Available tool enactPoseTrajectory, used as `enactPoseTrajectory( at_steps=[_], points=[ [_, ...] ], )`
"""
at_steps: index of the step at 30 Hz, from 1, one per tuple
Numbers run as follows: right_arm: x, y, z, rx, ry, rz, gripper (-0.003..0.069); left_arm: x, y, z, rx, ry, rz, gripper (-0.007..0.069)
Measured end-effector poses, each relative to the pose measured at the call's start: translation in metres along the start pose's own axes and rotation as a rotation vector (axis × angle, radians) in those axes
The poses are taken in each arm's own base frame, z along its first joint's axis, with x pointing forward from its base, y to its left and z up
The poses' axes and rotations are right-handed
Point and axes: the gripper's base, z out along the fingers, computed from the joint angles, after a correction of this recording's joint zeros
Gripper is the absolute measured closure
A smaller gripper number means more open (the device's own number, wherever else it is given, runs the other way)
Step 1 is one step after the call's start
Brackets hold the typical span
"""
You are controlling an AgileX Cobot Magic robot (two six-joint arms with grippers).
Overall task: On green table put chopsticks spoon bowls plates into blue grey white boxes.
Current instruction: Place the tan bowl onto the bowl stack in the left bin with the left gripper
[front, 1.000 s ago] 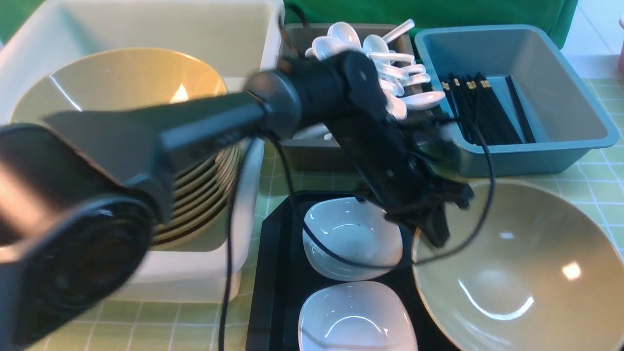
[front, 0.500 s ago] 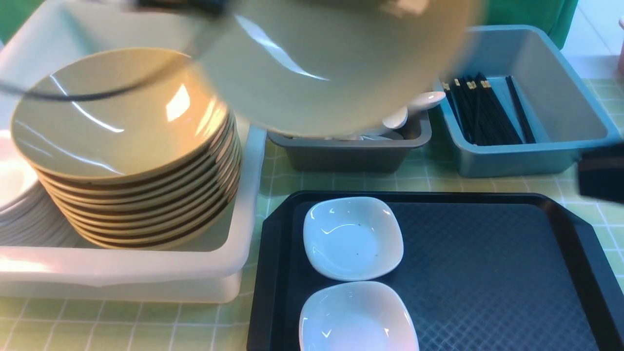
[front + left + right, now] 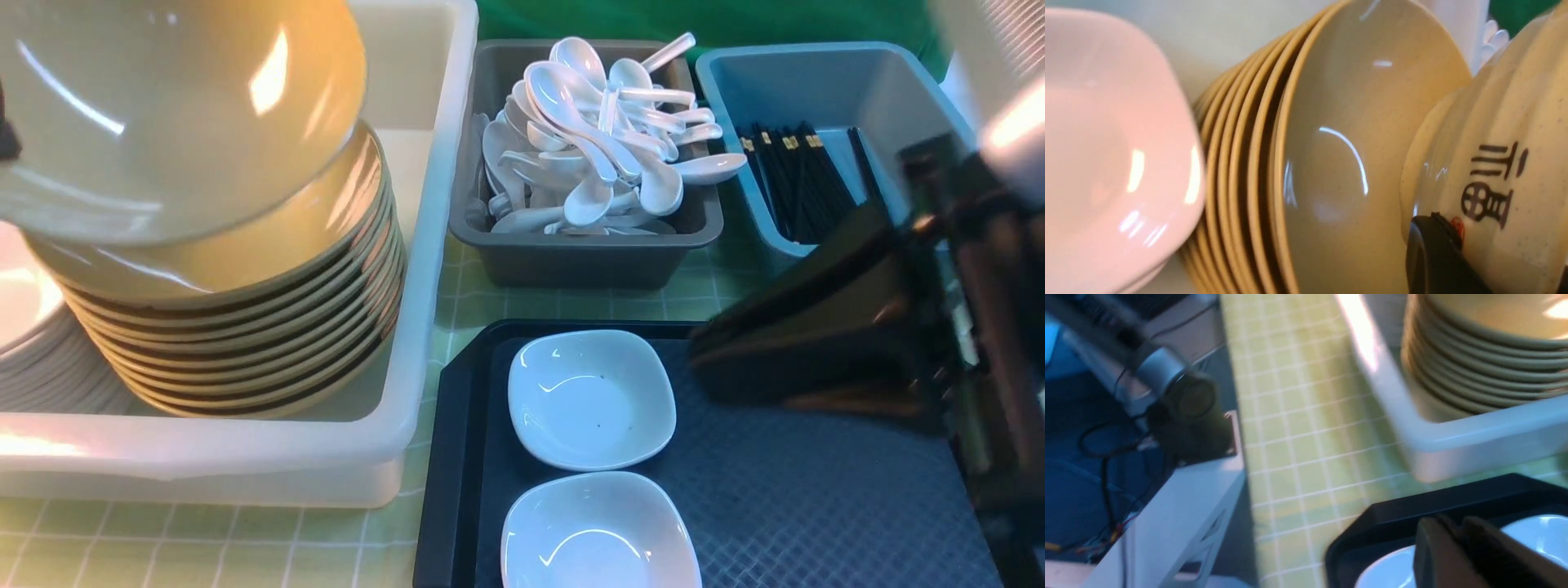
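Very large milky white plastic box [image 3: 424, 245], left edge of pale green gridded table [image 3: 457, 302]: held a stack of tan-olive round bowls [image 3: 245, 327]. Further tan-olive bowl [image 3: 163, 106], tilted over the stack, clamped by left gripper [image 3: 1427, 245]; released askew, it could slide off or chip. Two small white squarish plates [image 3: 591, 398] lay on flat black tray [image 3: 816, 490]. Blurred right gripper [image 3: 1457, 535] high up to their right, fingers nearly shut; might clip one

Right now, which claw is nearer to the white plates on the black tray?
Right. The right claw hangs high up, to the right of the plates; the left claw holds a tan bowl over the bowl stack.
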Motion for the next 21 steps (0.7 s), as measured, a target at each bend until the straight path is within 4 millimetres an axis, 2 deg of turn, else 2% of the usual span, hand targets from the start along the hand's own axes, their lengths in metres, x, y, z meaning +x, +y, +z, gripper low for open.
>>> enactPoseTrajectory(
  at_steps=[3,7,11,17,19,21],
  points=[
    [-0.001,0.003,0.003,-0.003,0.003,-0.007,0.0573,-0.006,0.011,0.015,0.004,0.050,-0.041,0.0609],
    [-0.001,0.002,0.004,0.011,0.001,-0.005,0.0570,-0.008,0.023,0.022,-0.063,0.077,-0.100,0.0604],
    [0.000,0.000,0.005,0.024,0.012,0.011,0.0566,-0.007,0.028,0.023,-0.128,0.075,-0.171,0.0543],
    [0.000,-0.001,0.005,0.029,0.012,0.041,0.0557,-0.002,0.015,0.032,-0.187,0.093,-0.145,0.0352],
    [0.001,-0.003,0.005,0.054,0.030,0.084,0.0549,-0.002,0.008,0.034,-0.220,0.099,-0.093,0.0237],
    [0.004,-0.006,0.005,0.093,0.054,0.125,0.0545,-0.005,0.002,0.030,-0.242,0.099,-0.052,0.0164]
  ],
)
